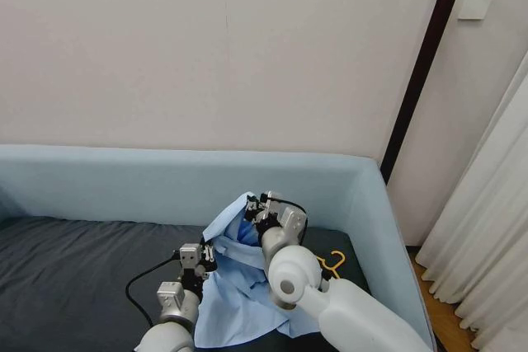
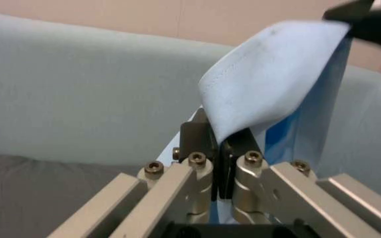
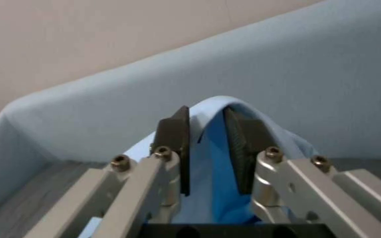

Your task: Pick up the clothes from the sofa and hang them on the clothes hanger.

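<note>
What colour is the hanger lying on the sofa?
Yellow; the thin curved clothes hanger shows best in the head view.

You see just the hook of the yellow hanger, at 3 o'clock from the blue shirt; the rest lies under the cloth and the right arm. The shirt's hem lies just inside the head view's edge at 6 o'clock, and the sofa is cut off at 9 o'clock. In the left wrist view a fold drapes over the left gripper tips, and a blurred dark shape at 1 o'clock is clipped by the corner.
</note>
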Tool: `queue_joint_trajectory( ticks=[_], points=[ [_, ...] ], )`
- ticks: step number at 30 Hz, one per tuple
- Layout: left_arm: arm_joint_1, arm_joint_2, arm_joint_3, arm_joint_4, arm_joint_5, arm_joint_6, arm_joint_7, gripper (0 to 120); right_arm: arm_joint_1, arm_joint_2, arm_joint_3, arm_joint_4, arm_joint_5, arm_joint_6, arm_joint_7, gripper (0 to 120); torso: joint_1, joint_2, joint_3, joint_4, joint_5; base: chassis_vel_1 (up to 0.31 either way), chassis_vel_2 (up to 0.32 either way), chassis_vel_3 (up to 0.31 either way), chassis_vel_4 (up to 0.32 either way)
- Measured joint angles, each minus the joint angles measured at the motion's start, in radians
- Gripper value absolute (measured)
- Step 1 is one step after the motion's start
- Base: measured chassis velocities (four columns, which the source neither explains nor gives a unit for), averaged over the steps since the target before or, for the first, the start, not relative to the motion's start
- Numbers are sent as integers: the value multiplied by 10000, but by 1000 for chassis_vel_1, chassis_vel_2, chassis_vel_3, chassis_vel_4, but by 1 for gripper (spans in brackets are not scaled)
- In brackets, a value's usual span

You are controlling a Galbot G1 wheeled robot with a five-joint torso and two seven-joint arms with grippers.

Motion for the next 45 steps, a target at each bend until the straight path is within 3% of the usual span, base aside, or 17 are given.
queue_joint_trajectory(
  ticks=[6,12,15,19,24,28,35,45],
  points=[
    [38,587,-332,-19,-1852,254,96,0,-1127,-255,275,-498,-2203,213,-1634,49,-1,0,0,-4,2,0,0,0,0],
    [97,390,-659,351,-3418,656,-31,0,-2144,-509,508,-995,-3878,871,-2903,70,-1,1,0,0,1,0,0,0,0],
    [91,273,-632,493,-3596,703,-36,0,-2475,-605,616,-1098,-4122,1049,-3457,79,0,0,1,-3,2,0,0,0,0],
    [-158,148,-508,739,-3529,726,-28,0,-2939,-1051,830,-1022,-4253,1342,-5200,97,0,0,0,-1,2,0,0,0,0],
    [-483,187,-509,678,-3514,705,-58,0,-3511,-1427,1275,-1172,-4934,2035,-6598,100,0,0,0,-2,2,0,0,0,0],
    [-535,360,-494,622,-3526,674,-66,0,-3893,-1453,1532,-1764,-5399,2205,-6807,100,0,0,0,-5,3,0,0,0,0],
    [-193,457,-377,669,-3375,468,3,0,-3504,-599,1972,-4351,-6063,2952,-7104,100,0,-1,2,0,0,0,0,0,0],
    [10,556,-452,519,-3335,410,42,0,-2291,285,1872,-6523,-6350,3201,-7581,100,0,-1,2,0,0,0,0,0,0]
  ],
)
